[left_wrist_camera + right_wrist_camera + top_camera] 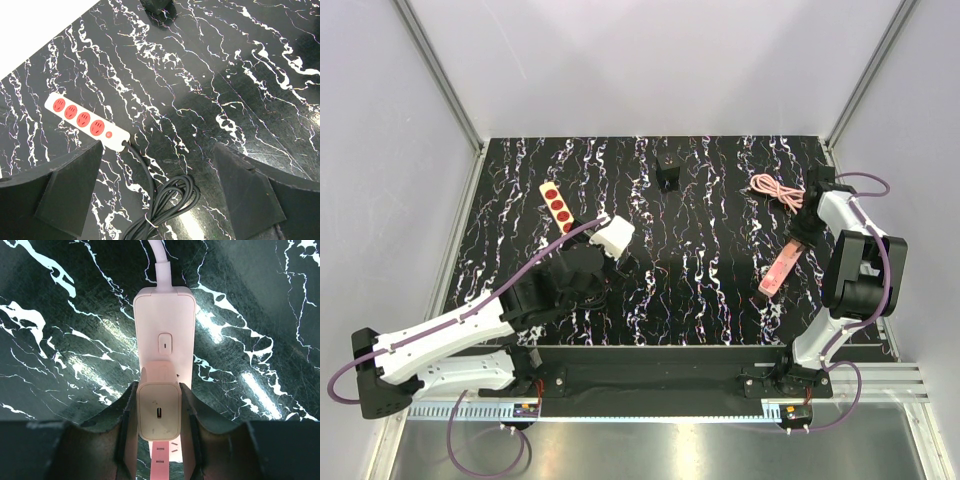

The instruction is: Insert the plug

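From above, the pink strip point(775, 272) is seen at the bench's point(700, 290) right. At the left wrist, the left jaws are found released, empty. At the right wrist, the plug point(159, 410) is grasped by the right jaws over that strip; insertion is judged in hand, a straight push being needed.

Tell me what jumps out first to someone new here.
The right gripper has its jaws clamped on a pale pink adapter sitting over a pink power strip at the right of the table. At left, a cream strip with red sockets lies beyond the left gripper, jaws wide open, a coiled black cord nearby.
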You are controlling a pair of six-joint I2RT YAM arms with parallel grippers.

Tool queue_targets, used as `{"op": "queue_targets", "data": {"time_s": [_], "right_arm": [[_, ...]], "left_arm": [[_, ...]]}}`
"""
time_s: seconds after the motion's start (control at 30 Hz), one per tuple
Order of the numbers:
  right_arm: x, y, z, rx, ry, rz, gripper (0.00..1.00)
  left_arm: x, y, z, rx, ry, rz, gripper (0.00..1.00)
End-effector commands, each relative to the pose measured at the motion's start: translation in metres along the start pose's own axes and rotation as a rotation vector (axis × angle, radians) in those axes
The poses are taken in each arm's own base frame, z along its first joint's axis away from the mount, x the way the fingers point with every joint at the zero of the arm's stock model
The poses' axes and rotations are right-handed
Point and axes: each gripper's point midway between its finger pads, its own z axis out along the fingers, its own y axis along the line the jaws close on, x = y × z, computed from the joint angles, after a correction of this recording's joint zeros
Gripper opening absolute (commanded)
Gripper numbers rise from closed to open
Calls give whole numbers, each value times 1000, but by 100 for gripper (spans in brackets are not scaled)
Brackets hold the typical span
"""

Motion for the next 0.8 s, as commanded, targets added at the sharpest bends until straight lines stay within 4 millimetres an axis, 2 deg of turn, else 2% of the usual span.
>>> {"op": "queue_targets", "data": {"time_s": [0.0, 0.2, 0.43, 0.63, 0.73, 0.77], "right_arm": [[60, -25, 36, 129, 198, -46, 0], [57, -24, 25, 151, 153, -60, 0], [78, -22, 30, 186, 158, -85, 0], [96, -29, 39, 221, 188, -95, 0], [102, -23, 42, 179, 216, -79, 0], [110, -19, 47, 151, 249, -67, 0]], "left_arm": [[-11, 2, -3, 2, -41, -24, 99], [-13, 0, -4, 13, -45, -28, 99], [-12, 2, -7, 13, -49, -35, 99], [-14, 1, -8, 21, -54, -40, 99], [-14, 0, -8, 25, -53, -41, 99], [-14, 1, -8, 25, -54, -42, 99]]}}
